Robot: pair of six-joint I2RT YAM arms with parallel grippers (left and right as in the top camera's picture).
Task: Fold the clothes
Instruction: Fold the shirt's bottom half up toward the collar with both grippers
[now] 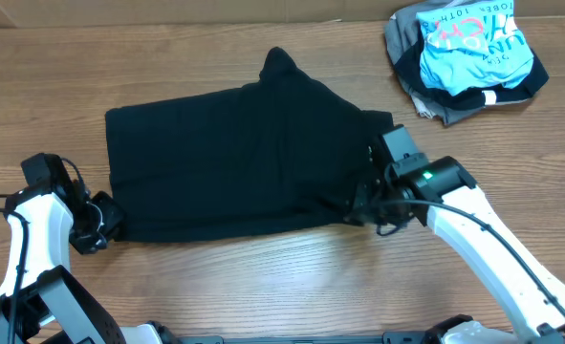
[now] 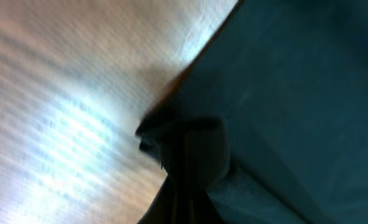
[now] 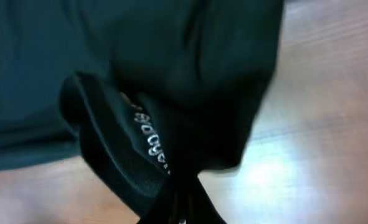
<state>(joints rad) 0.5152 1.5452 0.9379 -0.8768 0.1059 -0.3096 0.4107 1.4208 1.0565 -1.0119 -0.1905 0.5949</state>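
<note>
Black clothes: spread flat in the middle of the wooden worktop.
Left end effector: closed, pinching the clothes at the near left corner.
Right end effector: closed, pinching the near right corner.

left gripper: low, clamped on black garment | right gripper: raised, clamped on black garment | arms: on opposite sides

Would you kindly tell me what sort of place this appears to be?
Likely a robotics lab bench: a wood-grain table, a left pincer and right pincer each shut on a black garment, and a bundle of other clothes set aside.
</note>
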